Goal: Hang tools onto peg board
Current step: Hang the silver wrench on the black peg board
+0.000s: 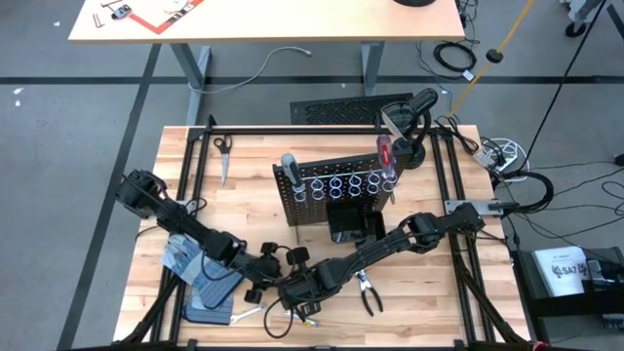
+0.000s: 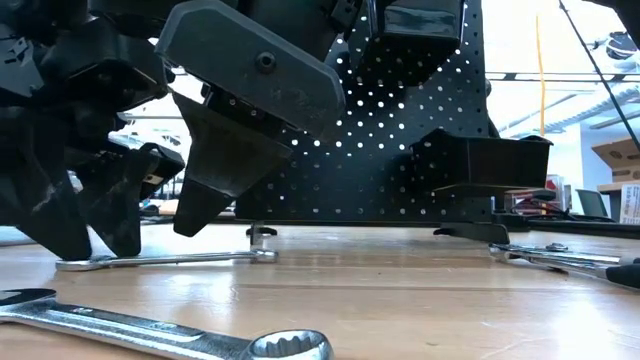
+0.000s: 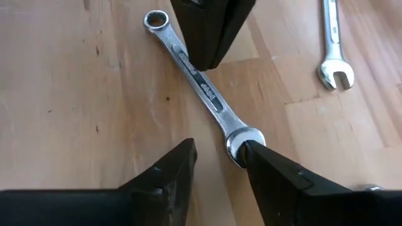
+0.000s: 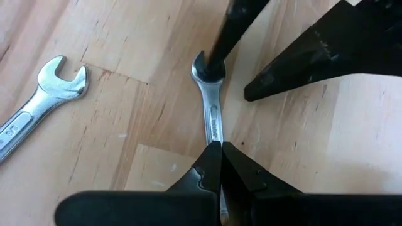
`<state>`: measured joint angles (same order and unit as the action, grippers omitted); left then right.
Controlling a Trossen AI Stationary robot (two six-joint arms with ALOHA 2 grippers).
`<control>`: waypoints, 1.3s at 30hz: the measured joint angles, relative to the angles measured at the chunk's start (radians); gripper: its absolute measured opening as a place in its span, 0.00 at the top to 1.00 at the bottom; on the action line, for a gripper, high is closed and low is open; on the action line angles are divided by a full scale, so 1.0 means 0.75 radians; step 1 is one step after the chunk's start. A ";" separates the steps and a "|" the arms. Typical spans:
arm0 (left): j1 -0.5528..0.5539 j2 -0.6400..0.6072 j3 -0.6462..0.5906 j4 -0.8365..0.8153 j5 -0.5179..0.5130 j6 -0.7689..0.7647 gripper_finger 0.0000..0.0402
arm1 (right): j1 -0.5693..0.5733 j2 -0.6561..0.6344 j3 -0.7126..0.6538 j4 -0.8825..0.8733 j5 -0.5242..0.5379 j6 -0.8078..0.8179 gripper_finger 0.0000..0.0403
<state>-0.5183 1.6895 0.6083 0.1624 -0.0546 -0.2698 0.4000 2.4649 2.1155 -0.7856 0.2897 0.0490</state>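
Both grippers meet low over the near part of the wooden table [image 1: 244, 185], in front of the peg board [image 1: 331, 200], which stands upright near the table's middle. A red-handled screwdriver [image 1: 385, 154] and a grey-handled screwdriver [image 1: 290, 166] stand at the board's top edge, at its right and left ends, and its black bin [image 1: 353, 226] juts out on the near side. The left gripper [image 3: 217, 164] hangs just above the table with its fingers parted, one fingertip [image 3: 260, 157] touching the open-jaw end of a silver wrench [image 3: 201, 85] that lies flat on the wood; the fingers straddle that end without clamping it. The right gripper [image 4: 221, 150] has its fingers pressed together, their tips just above the same wrench's shaft, and it does not pinch the wrench. A second wrench [image 3: 333, 47] lies flat on the table near the first but apart from it. The pliers [image 1: 369, 291] lie on the table to the right of the grippers. To the left rest blue-grey gloves [image 1: 185, 255], and scissors [image 1: 222, 156] lie at the far left
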 joint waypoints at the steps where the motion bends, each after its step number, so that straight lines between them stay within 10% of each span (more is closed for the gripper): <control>1: 0.004 0.012 0.001 0.005 -0.004 0.011 0.64 | 0.000 0.000 0.000 0.000 0.000 0.000 1.00; 13: 0.053 0.053 0.001 0.044 -0.026 0.063 0.97 | 0.000 0.000 0.001 0.006 0.001 0.000 1.00; 29: 0.060 0.054 -0.002 0.056 -0.067 0.124 0.99 | 0.023 0.000 0.001 -0.008 0.061 0.007 0.99; 39: 0.061 0.054 -0.002 0.056 -0.067 0.123 1.00 | 0.028 0.000 0.001 0.005 0.099 0.174 0.66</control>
<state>-0.4725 1.7298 0.6067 0.2047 -0.1051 -0.1776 0.4207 2.4649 2.1159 -0.7820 0.3641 0.1793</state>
